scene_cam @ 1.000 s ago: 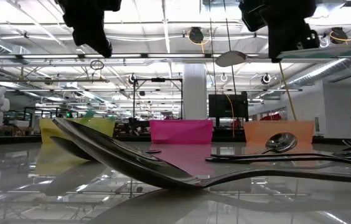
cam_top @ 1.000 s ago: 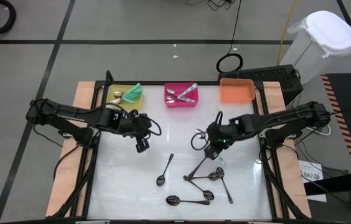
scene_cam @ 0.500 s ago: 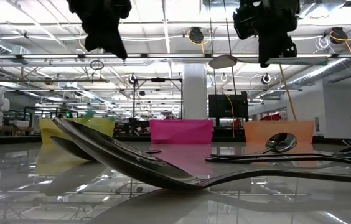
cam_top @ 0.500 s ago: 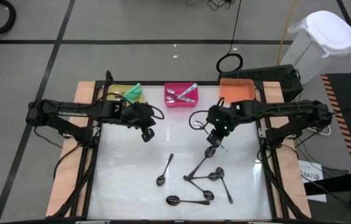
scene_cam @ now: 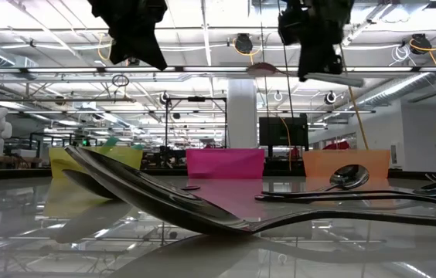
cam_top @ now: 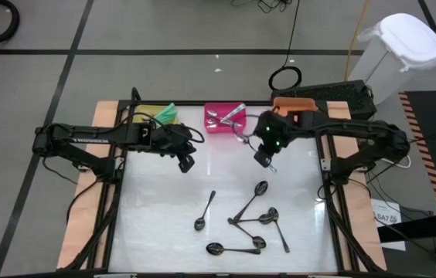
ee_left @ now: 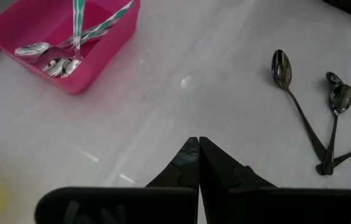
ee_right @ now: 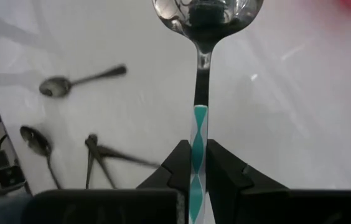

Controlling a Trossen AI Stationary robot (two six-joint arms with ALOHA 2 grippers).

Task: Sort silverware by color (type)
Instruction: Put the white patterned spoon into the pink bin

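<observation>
My right gripper (cam_top: 263, 159) hangs above the table's far middle, shut on a spoon (ee_right: 199, 74) with a silver bowl and a teal-and-white striped handle. Just beyond it stands the pink bin (cam_top: 237, 127), which holds similar striped-handled spoons (ee_left: 79, 37). My left gripper (cam_top: 188, 163) hovers shut and empty left of centre, above bare table. Several dark spoons (cam_top: 249, 202) lie flat on the near half of the table. In the low view both grippers hang high, the left gripper (scene_cam: 147, 55) and the right gripper (scene_cam: 316, 68). My right gripper pinches the spoon's striped handle (ee_right: 198, 146) between its two fingers, which slant down from above. The bowl (ee_right: 206, 15) sticks out ahead of the fingertips. The spoon is lifted clear of the table and lies about level in the low view (scene_cam: 268, 70).
A yellow bin (cam_top: 147, 116) with teal-handled pieces stands at the far left. An orange bin (cam_top: 284, 103) at the far right is partly covered by the right arm. A lone dark spoon (cam_top: 205, 210) lies near the centre. The tabletop between the bins and the spoons is bare.
My right gripper has swung toward the far edge and the pink bin, rolling as it went, with the striped spoon still held clear of the table. My left gripper has drifted toward the far edge and slightly right, staying shut.
</observation>
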